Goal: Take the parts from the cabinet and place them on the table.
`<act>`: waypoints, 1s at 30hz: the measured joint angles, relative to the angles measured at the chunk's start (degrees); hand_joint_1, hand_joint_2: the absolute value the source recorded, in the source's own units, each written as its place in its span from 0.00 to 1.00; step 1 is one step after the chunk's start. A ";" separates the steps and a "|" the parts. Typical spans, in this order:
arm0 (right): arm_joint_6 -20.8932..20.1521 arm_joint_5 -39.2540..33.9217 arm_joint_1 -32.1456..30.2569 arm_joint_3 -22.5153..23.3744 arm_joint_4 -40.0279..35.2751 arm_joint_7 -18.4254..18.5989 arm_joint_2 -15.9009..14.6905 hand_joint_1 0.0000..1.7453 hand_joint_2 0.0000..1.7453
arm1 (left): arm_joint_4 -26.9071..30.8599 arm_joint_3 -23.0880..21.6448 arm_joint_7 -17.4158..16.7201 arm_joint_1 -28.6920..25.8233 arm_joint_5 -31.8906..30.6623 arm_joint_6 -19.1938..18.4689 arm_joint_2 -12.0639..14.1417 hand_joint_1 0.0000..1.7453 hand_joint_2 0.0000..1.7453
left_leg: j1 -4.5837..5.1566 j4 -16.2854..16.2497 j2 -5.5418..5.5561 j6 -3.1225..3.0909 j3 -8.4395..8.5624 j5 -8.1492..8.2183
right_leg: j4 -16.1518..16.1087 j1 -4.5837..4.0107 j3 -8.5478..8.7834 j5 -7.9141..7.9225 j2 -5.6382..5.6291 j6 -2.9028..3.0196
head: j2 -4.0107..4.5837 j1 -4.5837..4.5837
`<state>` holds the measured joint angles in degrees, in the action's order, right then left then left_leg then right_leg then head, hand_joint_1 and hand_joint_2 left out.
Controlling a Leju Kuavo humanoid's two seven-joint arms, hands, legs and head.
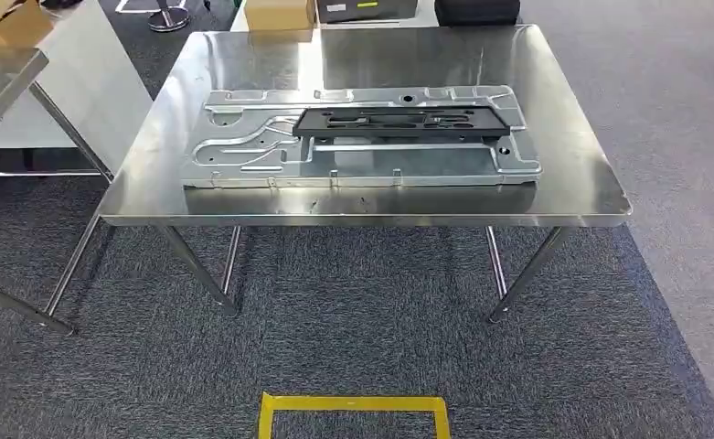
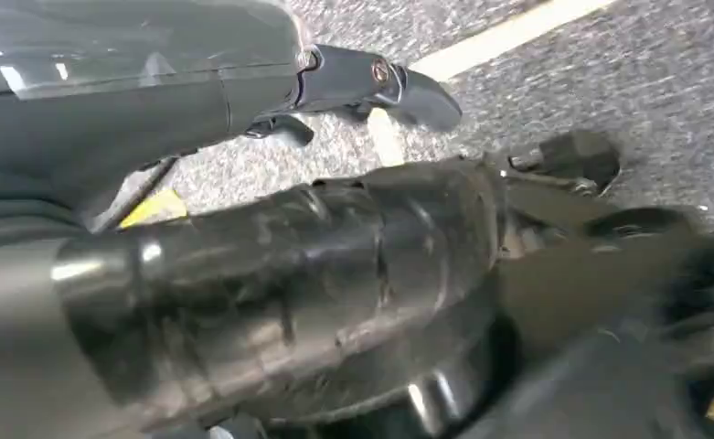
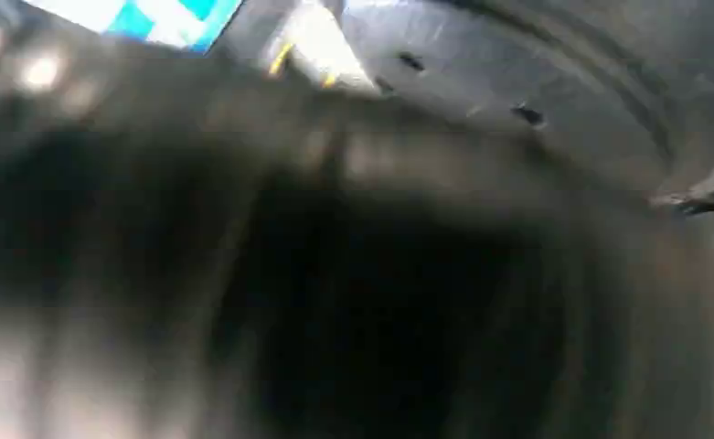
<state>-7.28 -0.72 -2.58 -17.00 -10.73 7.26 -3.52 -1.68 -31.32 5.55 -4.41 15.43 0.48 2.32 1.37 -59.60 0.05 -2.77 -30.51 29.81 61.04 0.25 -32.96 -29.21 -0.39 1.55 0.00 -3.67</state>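
A large silver stamped metal panel [image 1: 353,146] lies flat on the steel table [image 1: 572,187], in the head view. A long black frame part [image 1: 400,120] rests on top of the panel, toward its far side. In the left wrist view my left hand [image 2: 371,87] hangs over the carpet with dark fingers [image 2: 421,96] stretched out and nothing in them. The right wrist view is dark and blurred, so how my right hand stands cannot be made out.
A second steel table [image 1: 1,78] stands at the left with a cardboard box [image 1: 5,20] on it. Another box [image 1: 280,14] sits beyond the table's far edge. A yellow tape rectangle [image 1: 353,404] marks the grey carpet in front of me.
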 joint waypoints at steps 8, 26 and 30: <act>0.57 0.33 0.50 0.61 0.76 -0.98 0.72 0.00 0.00 | 0.00 0.07 0.33 0.36 -0.44 -0.22 0.39 0.00 0.00 | -0.28 3.66 -0.69 -0.71 0.83 -2.58 | 7.55 0.19 -3.63 -4.98 0.08 -1.72 | 0.00 0.00; -0.13 -0.46 0.06 1.22 2.12 -2.45 0.65 0.00 0.00 | 0.00 0.09 -0.04 0.64 -0.78 -1.44 0.35 0.00 0.00 | -1.94 -17.35 -0.45 3.43 -8.57 7.46 | -1.30 0.74 0.26 0.75 0.39 -0.21 | -0.02 -0.07; -0.13 -0.48 -0.07 1.40 2.27 -2.53 0.65 0.00 0.00 | 0.00 0.11 -0.09 0.69 -0.85 -1.60 0.35 0.00 0.00 | -2.94 -0.81 -0.28 3.90 -0.54 -1.25 | -1.15 1.04 0.76 0.49 0.12 -0.79 | 0.00 -0.04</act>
<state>-7.41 -1.20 -2.66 -15.61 -8.46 4.72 -2.86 -1.68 -31.21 5.46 -3.72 14.58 -1.12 2.67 -1.57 -60.41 -0.23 1.13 -31.05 28.56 59.90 1.28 -32.20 -28.72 -0.27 0.76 0.00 -3.72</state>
